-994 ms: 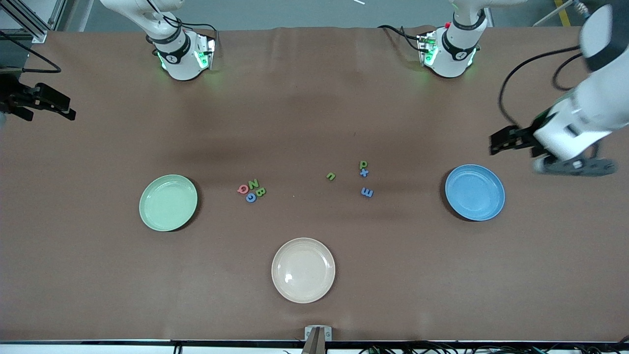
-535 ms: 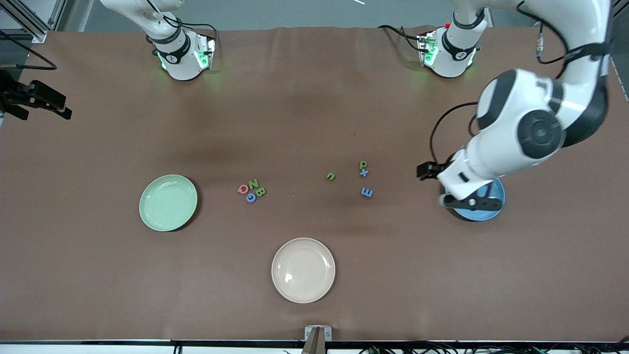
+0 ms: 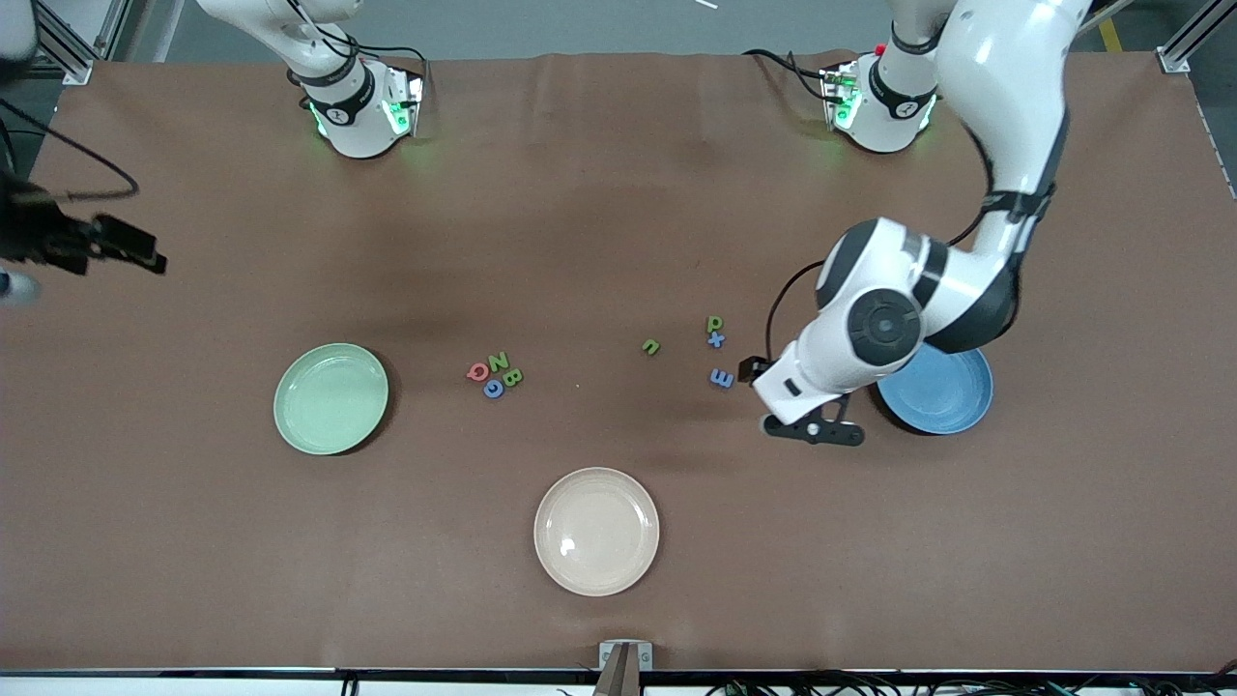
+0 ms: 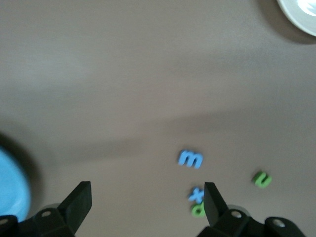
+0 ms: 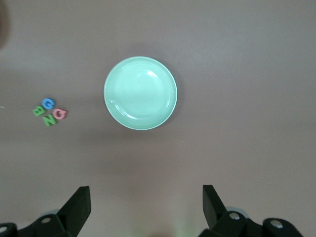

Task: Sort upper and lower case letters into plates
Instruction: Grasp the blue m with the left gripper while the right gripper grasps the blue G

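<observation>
Mint green plate [image 3: 330, 398] is sitting toward the right arm's end of the surface [image 3: 618, 193], blue plate [image 3: 942, 394] toward the left arm's end. Both are empty; no letter sorted yet.

Uppercase cluster (Q, N, B, G) [image 3: 495, 374] is lying bunched together between the green plate and the lowercase group, closer to the green one. Lowercase letters are lying looser: u [image 3: 651, 346], p [image 3: 714, 324], x [image 3: 715, 339], m [image 3: 721, 378], closer to the blue plate. The layout suggests uppercase going to green, lowercase to blue, each arm working its own end.

Left tool [image 3: 814, 425] is hanging just beside the blue plate and near the m, fingers [image 4: 79, 202] spread wide, pinching nothing; likely lining up on the lowercase group.

Right tool [image 3: 97, 242] is hovering over the surface's edge at its own end, well apart from the letters, jaws spread, empty.

Cream plate [image 3: 596, 531], nearest the front camera, is sitting empty.
</observation>
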Tool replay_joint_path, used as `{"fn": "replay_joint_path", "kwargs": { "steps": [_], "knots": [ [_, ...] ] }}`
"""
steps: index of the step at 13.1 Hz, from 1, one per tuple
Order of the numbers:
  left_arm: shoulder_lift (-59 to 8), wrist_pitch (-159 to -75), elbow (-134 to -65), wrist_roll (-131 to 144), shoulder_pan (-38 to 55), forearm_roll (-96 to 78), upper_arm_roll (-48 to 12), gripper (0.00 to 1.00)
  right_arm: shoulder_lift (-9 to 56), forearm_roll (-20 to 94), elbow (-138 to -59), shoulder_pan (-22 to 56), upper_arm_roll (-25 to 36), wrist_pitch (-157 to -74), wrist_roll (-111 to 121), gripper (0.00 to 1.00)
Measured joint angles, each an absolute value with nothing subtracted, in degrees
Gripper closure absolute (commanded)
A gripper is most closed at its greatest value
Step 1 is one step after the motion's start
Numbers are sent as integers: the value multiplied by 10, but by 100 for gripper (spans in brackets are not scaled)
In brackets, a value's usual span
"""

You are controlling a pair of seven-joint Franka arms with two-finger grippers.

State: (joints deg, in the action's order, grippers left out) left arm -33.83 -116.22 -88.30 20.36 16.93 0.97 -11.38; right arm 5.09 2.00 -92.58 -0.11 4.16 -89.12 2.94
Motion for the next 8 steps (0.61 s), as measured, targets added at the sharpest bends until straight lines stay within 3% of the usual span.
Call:
{"fn": "replay_joint_path", "kwargs": {
  "steps": [3,8],
  "knots": [
    [-385,-1218,-884,225,205,14,-112,0,111,23,-922,-1,41,-921,17,0],
    [-395,-1283,-937,262,225,56,-110,1,132,28,-934,85,32,-1002,-156,0]
  ]
}}
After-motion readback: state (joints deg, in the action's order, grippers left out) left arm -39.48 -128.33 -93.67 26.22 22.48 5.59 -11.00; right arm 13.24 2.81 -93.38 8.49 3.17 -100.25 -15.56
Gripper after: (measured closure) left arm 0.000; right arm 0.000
